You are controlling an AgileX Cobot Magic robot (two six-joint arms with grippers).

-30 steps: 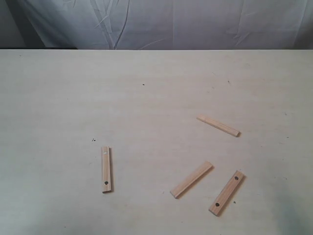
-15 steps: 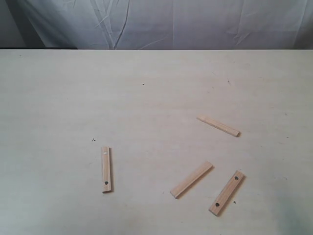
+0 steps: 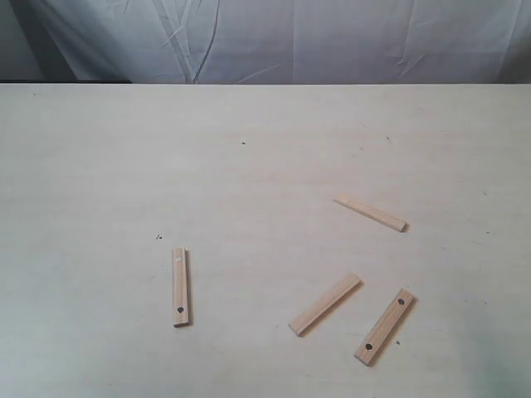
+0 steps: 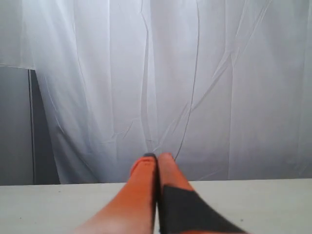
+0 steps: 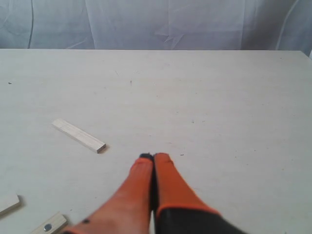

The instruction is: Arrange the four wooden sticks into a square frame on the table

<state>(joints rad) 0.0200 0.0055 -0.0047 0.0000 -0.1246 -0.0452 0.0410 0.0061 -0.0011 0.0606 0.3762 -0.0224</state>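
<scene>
Four tan wooden sticks lie apart on the table [image 3: 265, 166] in the exterior view; no square frame is formed. One with a dark hole [image 3: 180, 286] lies left of centre. A plain stick [image 3: 370, 213] lies at the right, another plain one [image 3: 325, 304] below it, and a two-hole stick [image 3: 385, 327] at the lower right. Neither gripper shows in the exterior view. My left gripper [image 4: 157, 158] is shut and empty, raised above the table and facing the curtain. My right gripper [image 5: 154, 157] is shut and empty over the table, with a plain stick [image 5: 78, 135] beside it and a holed stick's end [image 5: 48, 225] close by.
A white wrinkled curtain [image 3: 274, 37] hangs behind the table's far edge. A dark grey panel [image 4: 17, 126] stands beside the curtain in the left wrist view. Tiny dark specks [image 3: 243, 143] dot the tabletop.
</scene>
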